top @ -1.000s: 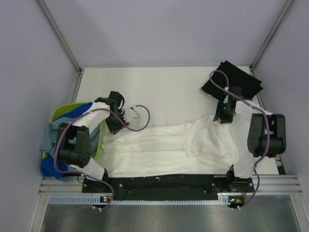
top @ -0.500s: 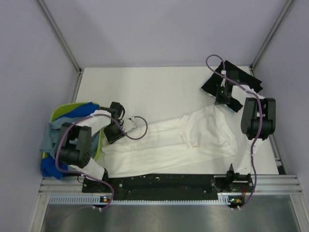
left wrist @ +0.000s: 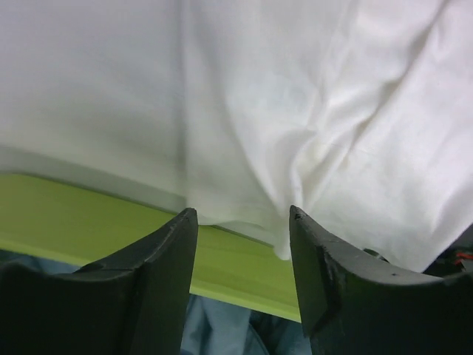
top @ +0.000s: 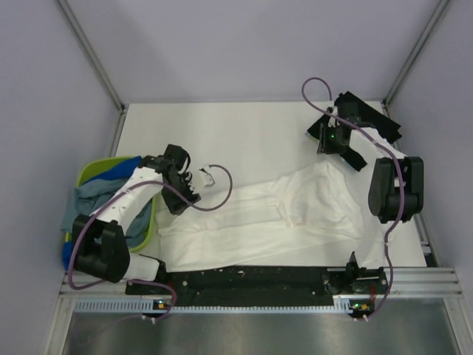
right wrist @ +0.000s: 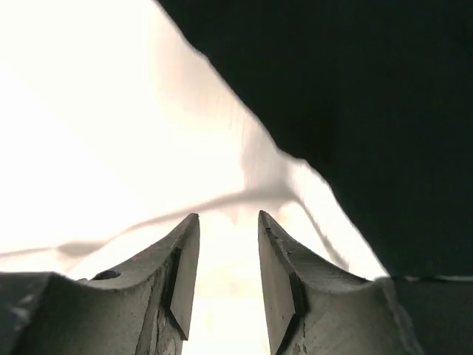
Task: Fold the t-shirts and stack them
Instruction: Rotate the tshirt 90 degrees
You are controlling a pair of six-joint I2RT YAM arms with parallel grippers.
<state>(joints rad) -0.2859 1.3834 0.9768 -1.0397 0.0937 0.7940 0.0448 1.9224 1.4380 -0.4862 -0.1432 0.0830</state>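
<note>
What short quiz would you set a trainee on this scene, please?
1. What colour is the big shirt on the table?
2. The basket sits at the table's: A left edge, B right edge, C far edge.
3. True or false: the black shirt lies in the basket.
Key: 1 white; 2 A; 3 false, it lies at the far right corner.
</note>
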